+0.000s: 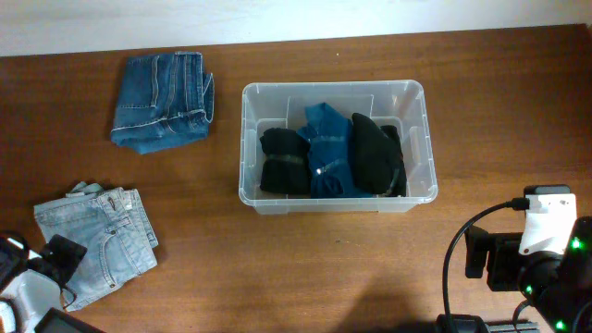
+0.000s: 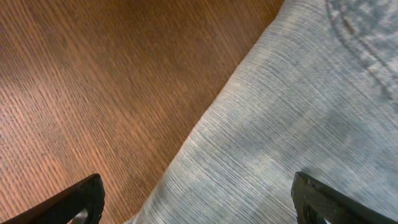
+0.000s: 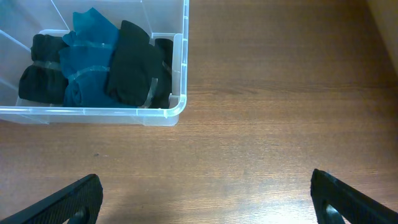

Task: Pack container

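Pale denim jeans point(image 2: 298, 124) lay under our spread left pincer point(image 2: 199, 208), awaiting grasp, we judged; right pincer point(image 3: 208, 208), likewise spread, hung near the container point(image 1: 248, 148).

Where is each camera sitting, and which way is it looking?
Overhead: above the table, facing straight down on container, dark jeans, light jeans; left arm and right arm at bottom corners.
Left wrist: on left arm, facing down close on light jeans; left gripper open at bottom.
Right wrist: on right arm, facing down and forward at container; right gripper open at bottom.
Shared: overhead and right wrist both see the container.
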You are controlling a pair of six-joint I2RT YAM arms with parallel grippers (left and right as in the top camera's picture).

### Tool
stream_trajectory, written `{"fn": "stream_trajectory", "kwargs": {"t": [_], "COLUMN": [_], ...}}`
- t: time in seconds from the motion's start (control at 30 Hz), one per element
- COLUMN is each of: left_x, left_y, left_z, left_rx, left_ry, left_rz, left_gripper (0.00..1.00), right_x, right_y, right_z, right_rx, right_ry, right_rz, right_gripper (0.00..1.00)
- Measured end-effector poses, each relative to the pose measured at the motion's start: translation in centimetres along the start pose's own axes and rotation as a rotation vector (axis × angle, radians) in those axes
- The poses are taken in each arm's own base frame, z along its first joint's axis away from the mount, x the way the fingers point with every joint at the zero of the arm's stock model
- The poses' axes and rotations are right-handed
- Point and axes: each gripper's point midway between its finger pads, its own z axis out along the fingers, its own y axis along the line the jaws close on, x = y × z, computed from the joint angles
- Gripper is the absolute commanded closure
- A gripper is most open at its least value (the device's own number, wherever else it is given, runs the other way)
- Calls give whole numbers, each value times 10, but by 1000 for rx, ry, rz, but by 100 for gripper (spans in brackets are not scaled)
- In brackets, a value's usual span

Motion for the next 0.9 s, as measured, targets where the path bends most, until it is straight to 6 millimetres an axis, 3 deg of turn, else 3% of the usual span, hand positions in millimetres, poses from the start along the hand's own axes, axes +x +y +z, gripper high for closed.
{"fn": "stream_trajectory", "kwargs": {"t": [0.27, 0.53, 0.9], "left_x": [3, -2, -4], "left_y": [0, -16, -55], "left_z": [21, 40, 35], "left_rx": [-3, 116, 345], "left_ry": [26, 19, 23], "left_rz": [26, 45, 74], "left_gripper": [5, 6, 11], "right_x": [0, 0, 0], "right_y": [0, 0, 0], "right_z": [0, 0, 0], "right_rx": [0, 0, 0], "right_ry": [0, 0, 0], "right_rz": [0, 0, 0], "right_gripper": [2, 2, 2]}}
